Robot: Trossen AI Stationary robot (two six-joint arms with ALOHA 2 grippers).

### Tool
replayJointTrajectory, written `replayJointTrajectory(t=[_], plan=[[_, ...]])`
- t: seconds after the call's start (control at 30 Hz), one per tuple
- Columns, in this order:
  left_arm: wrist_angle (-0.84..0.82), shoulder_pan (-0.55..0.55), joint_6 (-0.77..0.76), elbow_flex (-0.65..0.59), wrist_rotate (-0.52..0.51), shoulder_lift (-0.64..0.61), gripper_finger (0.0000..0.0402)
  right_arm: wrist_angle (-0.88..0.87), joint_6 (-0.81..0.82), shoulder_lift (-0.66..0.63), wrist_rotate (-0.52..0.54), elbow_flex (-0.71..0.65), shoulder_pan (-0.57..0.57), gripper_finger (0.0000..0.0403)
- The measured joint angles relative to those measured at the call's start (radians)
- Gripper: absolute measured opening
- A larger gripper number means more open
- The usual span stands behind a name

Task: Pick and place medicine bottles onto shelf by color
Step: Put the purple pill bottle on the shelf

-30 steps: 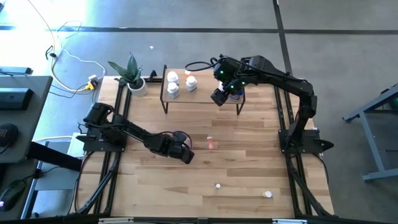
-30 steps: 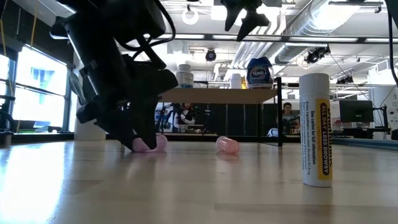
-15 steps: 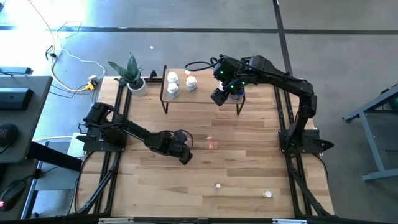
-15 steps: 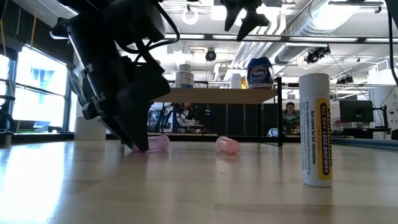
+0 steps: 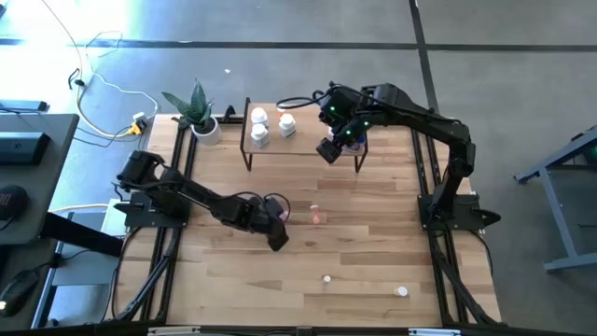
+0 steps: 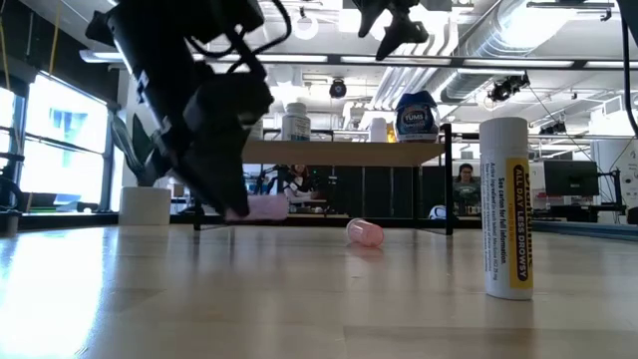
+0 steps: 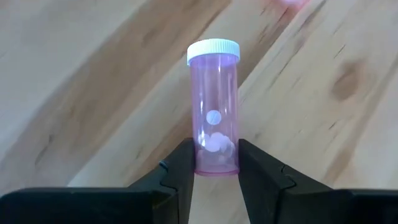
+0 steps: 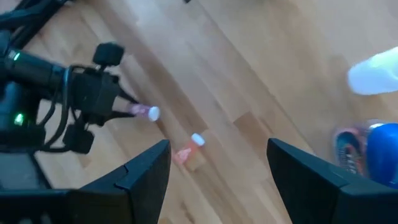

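Note:
My left gripper [image 5: 278,219] is at the table's middle, shut on a pink medicine bottle [image 7: 213,106] with a white cap; the low view shows this bottle [image 6: 267,206] clear of the tabletop. A second pink bottle [image 5: 318,216] lies on its side just to the right. The shelf [image 5: 303,142] stands at the far side with white bottles [image 5: 259,126] on its left part and a blue bottle [image 5: 353,140] on its right end. My right gripper [image 5: 328,149] hovers open above the shelf's right part. My left gripper pinches the pink bottle's bottom end [image 7: 214,163] between its two fingers [image 7: 180,168], one on each side of the round wall. The bottle sticks out forward past the fingertips, cap end [image 7: 213,50] away from the gripper. It is lifted clear of the table, lying roughly level.
Two small white bottles [image 5: 326,278] [image 5: 401,291] stand near the table's front edge; one of them, with a yellow label [image 6: 506,207], looms large in the low view. A potted plant [image 5: 201,117] stands at the far left, beside the shelf.
My left gripper has risen from the tabletop with the pink bottle. The bottle lay on the table between its fingers a second ago and now hangs clear of it. The other pink bottle has stayed where it lay.

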Motion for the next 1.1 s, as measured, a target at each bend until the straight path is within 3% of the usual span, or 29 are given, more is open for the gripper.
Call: replayJointTrajectory(t=[0.2, 0.5, 0.9, 1.1], plan=[[0.074, 0.002, 0.05, 0.0, -0.018, -0.082, 0.0097, 0.011, -0.048, 0.0, -0.097, 0.0, -0.002, 0.0257], [0.227, 0.053, 0.209, 0.002, -0.126, -0.197, 0.0097, 0.14, -0.097, 0.0, -0.231, 0.0, -0.003, 0.0257], [0.474, 0.191, 0.454, 0.002, -0.12, -0.223, 0.0097, 0.292, -0.1, 0.0, -0.238, 0.0, -0.017, 0.0257], [0.571, 0.242, 0.556, 0.002, -0.119, -0.223, 0.0097, 0.292, -0.18, 0.0, -0.237, 0.0, -0.056, 0.0257]])
